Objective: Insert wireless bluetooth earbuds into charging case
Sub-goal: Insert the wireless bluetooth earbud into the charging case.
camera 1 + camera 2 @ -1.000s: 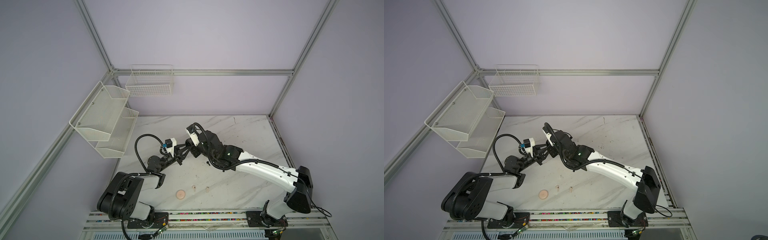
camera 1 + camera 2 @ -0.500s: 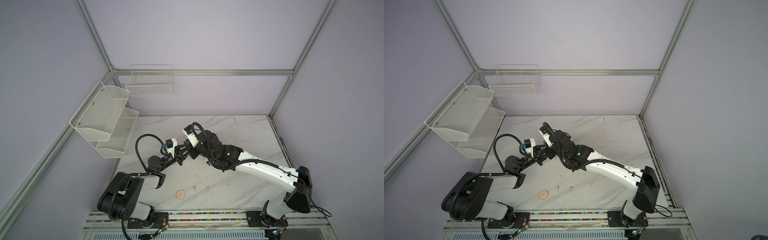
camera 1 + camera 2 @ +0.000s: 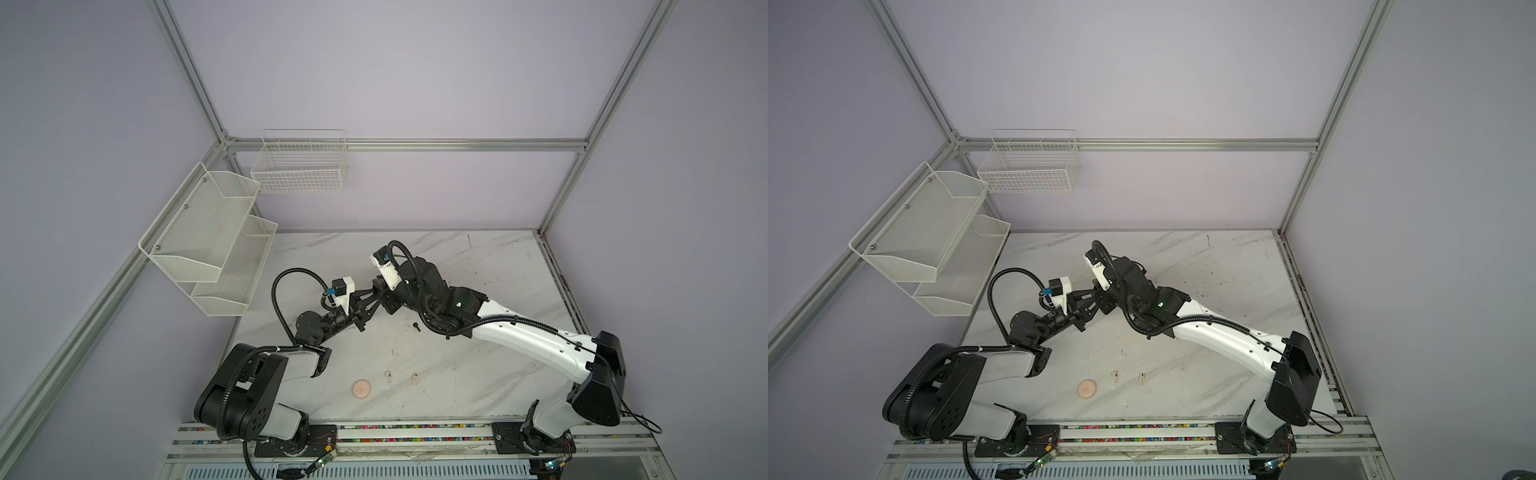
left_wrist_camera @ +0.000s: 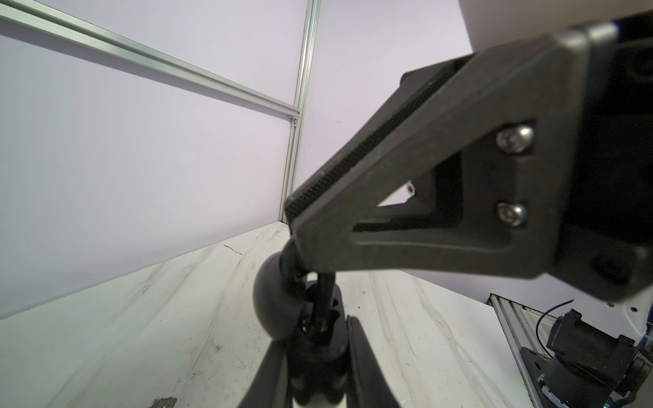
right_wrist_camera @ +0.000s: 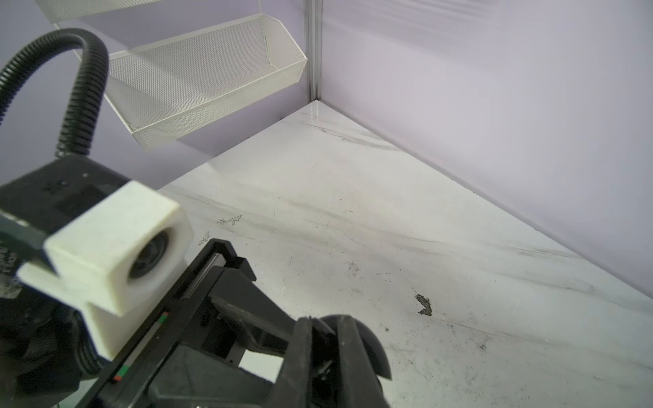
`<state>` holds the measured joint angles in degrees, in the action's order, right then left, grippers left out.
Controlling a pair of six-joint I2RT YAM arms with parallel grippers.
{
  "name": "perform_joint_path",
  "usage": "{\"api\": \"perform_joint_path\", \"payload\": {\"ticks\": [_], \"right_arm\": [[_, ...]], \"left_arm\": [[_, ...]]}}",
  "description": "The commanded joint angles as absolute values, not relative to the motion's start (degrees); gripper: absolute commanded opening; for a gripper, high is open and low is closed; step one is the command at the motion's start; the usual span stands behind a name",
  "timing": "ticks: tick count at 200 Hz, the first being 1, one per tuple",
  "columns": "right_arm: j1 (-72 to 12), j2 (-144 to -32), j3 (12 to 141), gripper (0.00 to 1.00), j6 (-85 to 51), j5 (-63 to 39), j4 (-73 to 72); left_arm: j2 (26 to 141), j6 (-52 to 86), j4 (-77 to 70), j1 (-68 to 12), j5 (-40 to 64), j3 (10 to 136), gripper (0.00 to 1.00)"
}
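While the left gripper [image 4: 314, 342] clamps the open black charging case [image 4: 272, 303], the right gripper [image 5: 325, 353] pinches what looks like a black earbud [image 4: 325, 293] right at its mouth. The stem's aimed into the case, long axis running fingertips-to-socket. Imo slight misalignment could jam it or flick it out. A loose black earbud [image 3: 415, 326] lies near the case; cream earbuds [image 3: 388, 376] sit well apart.

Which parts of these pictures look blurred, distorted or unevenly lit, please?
In both top views the light is even and shadows faint, though the frame rails splay with wide-angle perspective; in the left wrist view the right claw looms close and soft against a sharper table; in the right wrist view the white camera housing is only slightly soft while the mesh shelf is crisp.
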<state>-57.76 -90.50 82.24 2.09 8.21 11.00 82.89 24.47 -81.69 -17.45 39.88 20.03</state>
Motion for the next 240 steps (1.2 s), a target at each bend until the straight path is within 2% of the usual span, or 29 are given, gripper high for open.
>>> {"api": "perform_joint_path", "payload": {"ticks": [1,240], "right_arm": [[-57.41,-88.11,82.47,0.06,2.46,9.64,10.90],[-57.13,-87.03,74.14,0.05,0.37,7.37,5.68]], "left_arm": [[81.67,23.64,-85.87,-17.67,40.50,20.86,0.00],[79.47,24.52,-85.81,-17.67,41.07,21.52,0.00]]}}
